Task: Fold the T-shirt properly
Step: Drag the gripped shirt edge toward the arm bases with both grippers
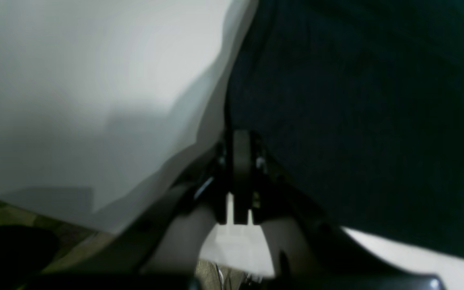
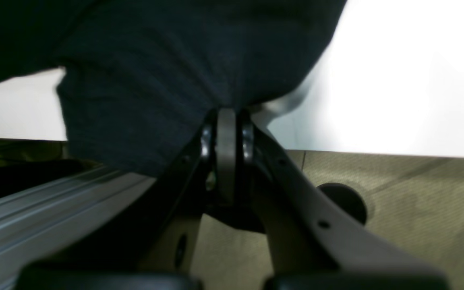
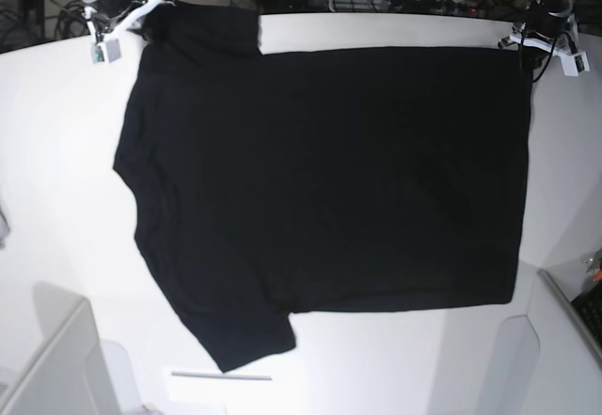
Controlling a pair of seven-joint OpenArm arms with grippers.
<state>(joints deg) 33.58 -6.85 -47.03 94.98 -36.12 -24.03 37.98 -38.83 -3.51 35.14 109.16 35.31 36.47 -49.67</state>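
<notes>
Overhead, the black T-shirt (image 3: 329, 180) lies spread flat across most of the white table (image 3: 56, 246), plain dark side up, with no print showing. Its long axis runs across the base view: the shoulder end with both short sleeves is on that view's left, and the straight hem runs down its right side. One sleeve (image 3: 240, 335) points toward the near edge of the table; the other sleeve (image 3: 212, 29) lies at the far edge.

No container appears in any view.

The right gripper (image 3: 141, 8) sits at the far left corner of the base view, at the far sleeve. From the right wrist camera its jaws are pressed together with no gap between them, and a bunched fold of the T-shirt (image 2: 167, 80) is pinched at the tips of the right gripper (image 2: 226, 117), the cloth draping away above the table's edge and a pale aluminium rail (image 2: 54, 209).

The left gripper (image 3: 527, 39) is at the far right corner of the base view, at the hem corner. From the left wrist camera the jaws are likewise closed tight, and the edge of the T-shirt (image 1: 357, 121) is caught at the tips of the left gripper (image 1: 241, 139), with the dark cloth filling the right of that picture and the white table (image 1: 75, 80) the left. Both wrist pictures are blurred.
</notes>
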